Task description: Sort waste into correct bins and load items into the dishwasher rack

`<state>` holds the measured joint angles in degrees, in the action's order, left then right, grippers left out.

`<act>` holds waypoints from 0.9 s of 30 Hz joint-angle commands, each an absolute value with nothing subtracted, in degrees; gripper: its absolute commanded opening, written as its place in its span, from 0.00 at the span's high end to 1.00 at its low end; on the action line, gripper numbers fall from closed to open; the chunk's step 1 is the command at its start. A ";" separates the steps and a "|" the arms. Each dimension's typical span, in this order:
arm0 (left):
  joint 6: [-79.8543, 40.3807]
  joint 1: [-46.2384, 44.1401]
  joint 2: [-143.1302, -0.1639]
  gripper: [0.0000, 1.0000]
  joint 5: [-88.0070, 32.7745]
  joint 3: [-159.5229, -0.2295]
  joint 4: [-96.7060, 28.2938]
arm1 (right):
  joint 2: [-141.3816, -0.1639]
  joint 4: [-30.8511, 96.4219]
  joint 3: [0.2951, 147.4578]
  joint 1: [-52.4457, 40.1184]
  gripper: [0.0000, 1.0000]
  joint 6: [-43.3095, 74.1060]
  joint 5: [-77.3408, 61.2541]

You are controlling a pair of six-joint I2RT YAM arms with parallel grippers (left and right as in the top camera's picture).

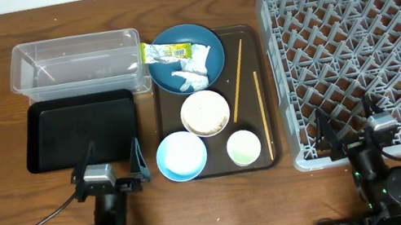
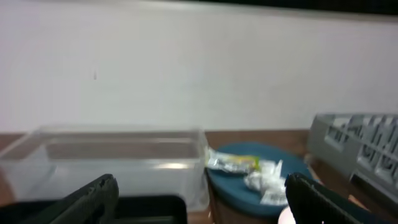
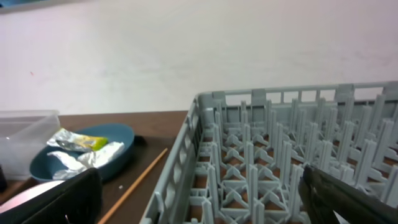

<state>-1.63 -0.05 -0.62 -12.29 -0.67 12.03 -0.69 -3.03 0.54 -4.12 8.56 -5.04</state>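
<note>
Blue plate with wrapper — well beyond left gripper.

Overhead, the rack runs off the picture's right edge. The left gripper covers the black tray's near rim, and the right gripper covers part of the rack's near wall. I can't make out what's in the white bowl.

The left wrist view is soft. The wrapper's print is unreadable, the tub is cut at the picture's left edge, and I can't identify a pale patch at the bottom.

On the right wrist, a finger hides most of a pale rim, and the chopstick leaves the bottom edge.
</note>
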 commanded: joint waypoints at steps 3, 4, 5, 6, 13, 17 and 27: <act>-2.35 -0.05 -1.04 0.12 -14.11 -6.24 12.08 | -1.04 -6.55 2.35 -4.51 0.01 7.05 -6.02; -2.33 -0.05 -1.58 0.12 -13.93 -7.35 11.42 | -1.43 -7.77 2.85 -4.47 0.01 6.17 -6.02; -2.04 -0.05 -2.46 0.12 -13.89 -8.67 10.59 | -1.91 -8.80 3.46 -4.43 0.01 5.34 -6.02; -1.83 -0.05 -3.33 0.12 -13.89 -9.76 10.04 | -2.48 -9.52 4.34 -4.40 0.01 4.69 -6.02; -1.67 -0.05 -14.74 0.12 -13.91 -18.79 9.52 | -11.57 -9.08 14.24 -4.40 0.01 -0.10 -5.80; -0.51 -0.08 -23.29 0.12 -13.93 -25.32 8.19 | -20.56 -7.46 21.23 -4.40 0.01 -0.08 -6.11; 1.93 -0.08 -48.51 0.12 -14.00 -52.69 -14.11 | -44.42 13.52 49.41 -4.43 0.01 -0.89 -7.35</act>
<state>0.56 -0.05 -43.79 -13.45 -46.11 -11.09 -40.58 10.41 42.11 -4.12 0.58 -6.66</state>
